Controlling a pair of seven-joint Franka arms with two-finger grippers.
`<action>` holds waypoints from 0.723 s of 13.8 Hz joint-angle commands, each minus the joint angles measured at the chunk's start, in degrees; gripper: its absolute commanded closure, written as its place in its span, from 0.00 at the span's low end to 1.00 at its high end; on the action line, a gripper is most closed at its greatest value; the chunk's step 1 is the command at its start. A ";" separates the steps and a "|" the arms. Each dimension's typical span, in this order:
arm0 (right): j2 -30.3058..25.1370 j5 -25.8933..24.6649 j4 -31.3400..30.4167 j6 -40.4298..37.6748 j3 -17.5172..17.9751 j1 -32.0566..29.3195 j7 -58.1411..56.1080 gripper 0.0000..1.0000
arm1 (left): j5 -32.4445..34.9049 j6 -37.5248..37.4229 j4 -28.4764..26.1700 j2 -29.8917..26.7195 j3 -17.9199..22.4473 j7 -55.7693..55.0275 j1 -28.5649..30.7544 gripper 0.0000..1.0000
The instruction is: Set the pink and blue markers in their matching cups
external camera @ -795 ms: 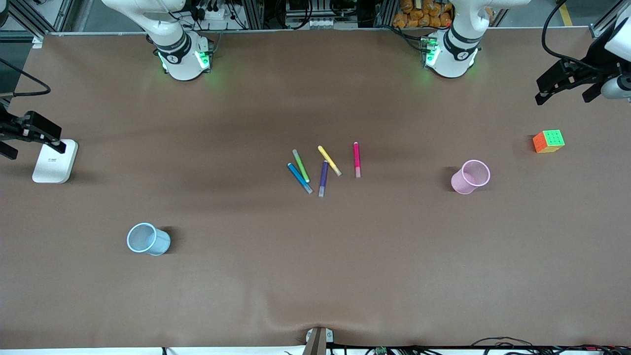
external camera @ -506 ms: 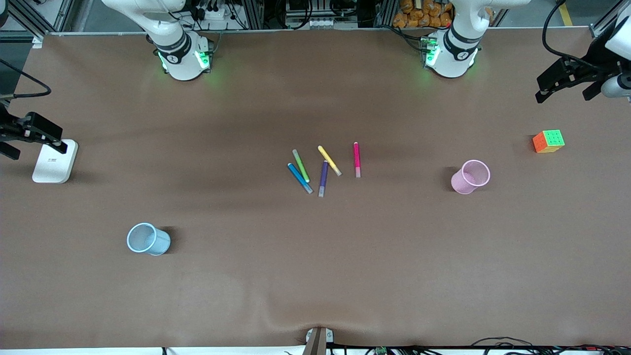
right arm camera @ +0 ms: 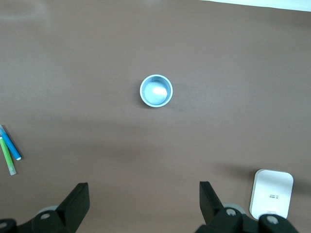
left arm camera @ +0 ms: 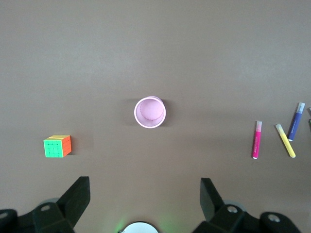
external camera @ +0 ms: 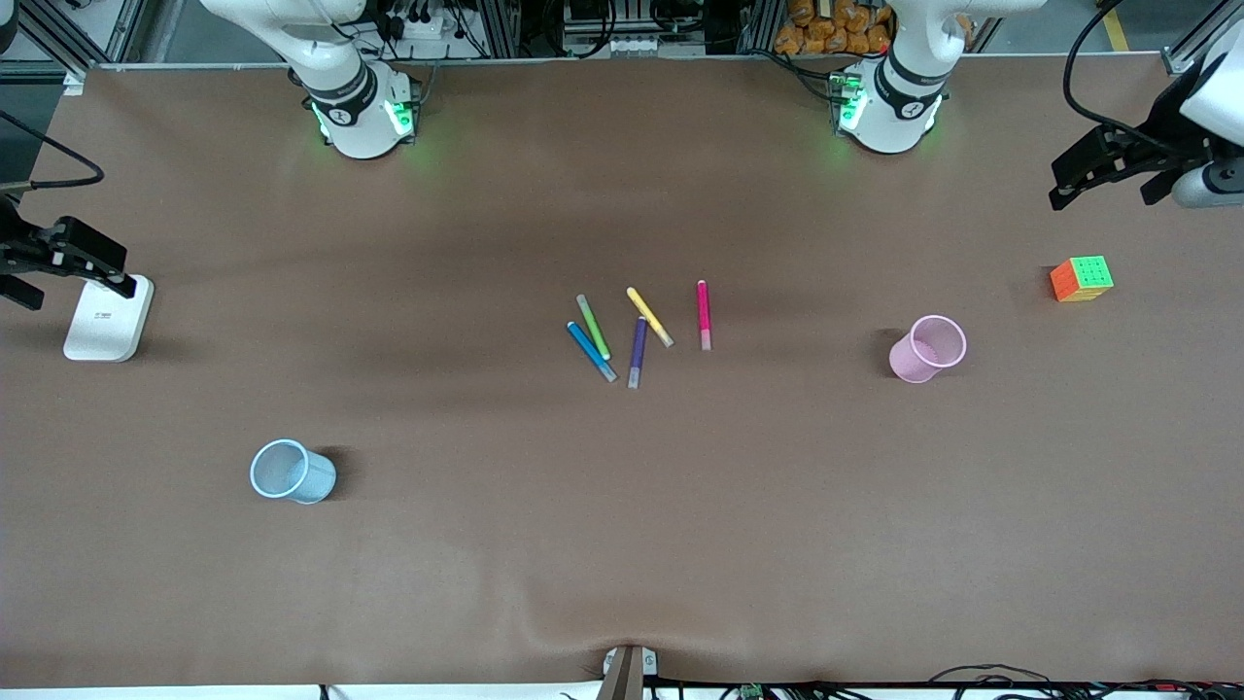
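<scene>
1. A magenta-pink marker [external camera: 703, 314] with a pale cap end is seen.
2. A medium blue marker [external camera: 591, 351] with a greyish cap end is seen.
3. Green [external camera: 593, 327], yellow [external camera: 649, 316] and dark purple [external camera: 638, 352] pens are seen, each with a pale end.
4. A pale pink translucent cup [external camera: 927, 348] is shown.
5. A pale blue translucent cup [external camera: 291, 472] is shown.
6. A cube [external camera: 1081, 278] is patterned in small squares, green on top and orange on one side.
7. A white box [external camera: 108, 318] is seen.
8. The table [external camera: 622, 544] is covered in plain brown.
9. Both grippers, left [left arm camera: 145, 199] and right [right arm camera: 144, 198], are black.
</scene>
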 commanded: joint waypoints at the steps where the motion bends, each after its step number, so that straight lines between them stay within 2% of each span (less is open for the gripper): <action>1: -1.64 0.68 -1.79 0.02 0.01 -0.05 0.16 0.00 | -5.26 -2.31 -0.82 1.65 -0.02 -0.59 0.09 0.00; 5: -1.64 0.59 -1.79 -0.07 0.01 -0.05 0.16 0.00 | -5.74 -2.31 -2.67 5.42 -0.54 -0.85 -0.87 0.00; 10: -2.08 -0.11 -1.96 -0.51 0.01 0.03 0.16 0.00 | -5.74 -3.80 -3.21 12.28 -4.14 -1.47 -1.57 0.00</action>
